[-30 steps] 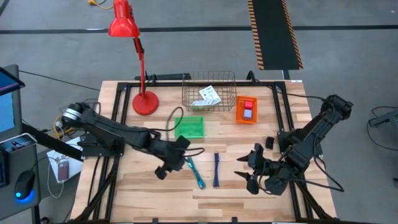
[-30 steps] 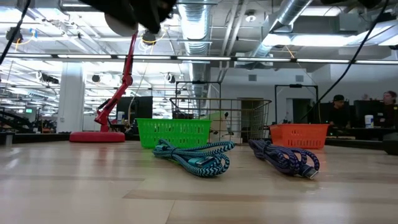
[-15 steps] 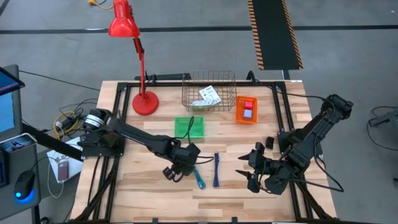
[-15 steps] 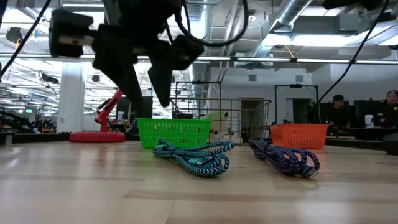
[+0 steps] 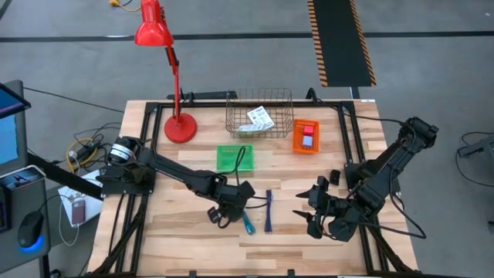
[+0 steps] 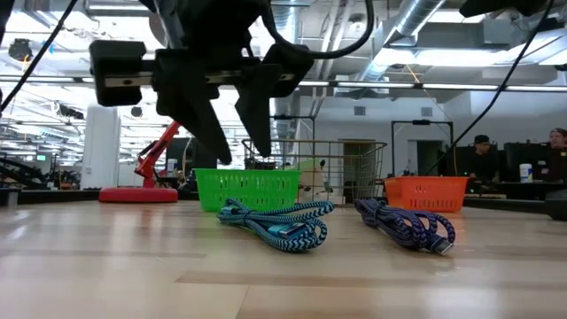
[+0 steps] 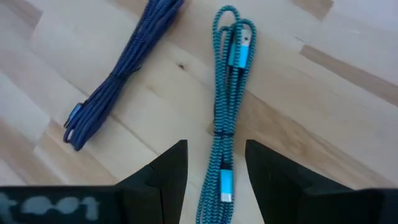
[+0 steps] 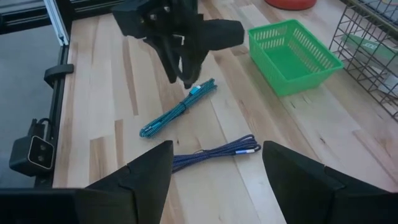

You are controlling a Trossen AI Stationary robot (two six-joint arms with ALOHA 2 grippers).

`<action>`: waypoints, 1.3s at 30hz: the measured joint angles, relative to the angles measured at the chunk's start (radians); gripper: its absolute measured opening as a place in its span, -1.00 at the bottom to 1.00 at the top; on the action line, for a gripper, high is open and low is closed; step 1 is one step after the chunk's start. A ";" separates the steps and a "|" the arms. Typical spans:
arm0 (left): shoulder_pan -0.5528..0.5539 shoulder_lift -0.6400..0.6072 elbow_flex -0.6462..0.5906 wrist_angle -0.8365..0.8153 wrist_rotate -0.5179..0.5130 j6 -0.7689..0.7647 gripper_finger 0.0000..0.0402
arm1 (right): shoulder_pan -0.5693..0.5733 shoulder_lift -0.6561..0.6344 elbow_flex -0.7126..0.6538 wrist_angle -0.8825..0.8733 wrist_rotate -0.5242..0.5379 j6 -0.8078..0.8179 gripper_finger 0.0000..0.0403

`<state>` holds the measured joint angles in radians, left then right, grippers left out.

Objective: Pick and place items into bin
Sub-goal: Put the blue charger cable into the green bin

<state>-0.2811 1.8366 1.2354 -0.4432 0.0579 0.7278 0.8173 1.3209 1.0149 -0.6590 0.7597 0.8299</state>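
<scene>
The left claw (image 5: 234,202), fingers parted and holding nothing, has moved nearer the teal braided cable (image 7: 227,118) than half a second ago and hovers over its far end on the desk (image 5: 170,232), the dark blue cable (image 7: 118,78) just right, no readable writing anywhere, while the right claw (image 5: 302,217) waits open, empty, near right.

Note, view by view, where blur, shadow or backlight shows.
Low view: the left gripper is a dark backlit shape against the bright ceiling lights. Left wrist view: the near gripper body blurs, the teal cable stays sharp. High view: soft shadow under the left arm.
</scene>
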 joint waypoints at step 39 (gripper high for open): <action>0.011 0.124 0.003 0.057 0.004 -0.014 -0.11 | -0.008 0.001 0.001 -0.014 0.000 0.013 0.21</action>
<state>-0.2703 1.9608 1.2388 -0.3864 0.0614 0.7141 0.8093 1.3220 1.0157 -0.6731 0.7601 0.8424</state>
